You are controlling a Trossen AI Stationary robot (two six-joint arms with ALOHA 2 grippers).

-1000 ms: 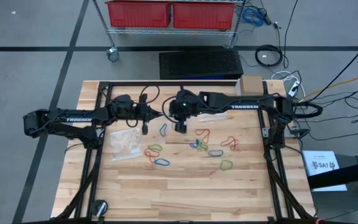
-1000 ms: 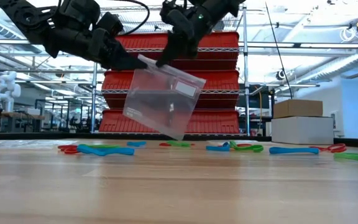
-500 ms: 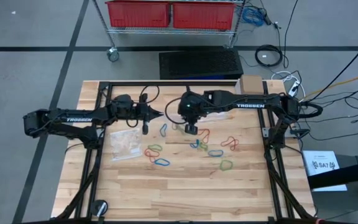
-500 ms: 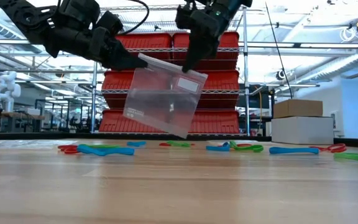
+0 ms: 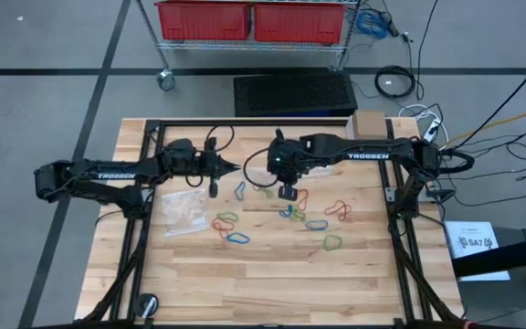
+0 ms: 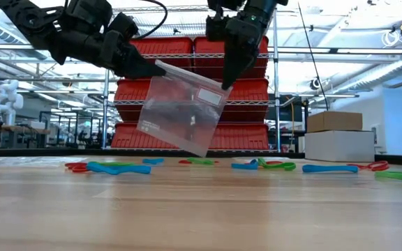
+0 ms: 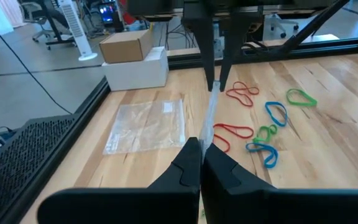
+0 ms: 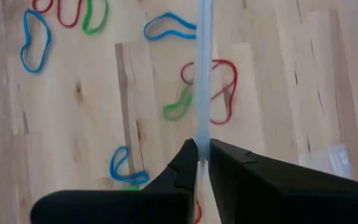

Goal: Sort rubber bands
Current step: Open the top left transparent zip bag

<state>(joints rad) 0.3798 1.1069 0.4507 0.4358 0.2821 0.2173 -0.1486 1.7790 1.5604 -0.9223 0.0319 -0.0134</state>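
Scattered, rubber bands [image 5: 286, 212] lie flat on bench [image 5: 272, 288], red, blue, green, mid-bench to right. Clear bag [image 6: 181, 113] hangs above them, held in air by both hands. Left hand [image 6: 153, 68] pinched shut on one top corner. Right hand [image 6: 227, 82] pinched shut on other. Second bag [image 5: 184, 212] lies flat on bench, left of bands.

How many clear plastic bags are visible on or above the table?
3. One bag hangs above the table, pinched at its top edge by the left gripper and the right gripper. Another bag lies flat on the table beside the left arm, and a third at the back under the right arm. None seems hidden.
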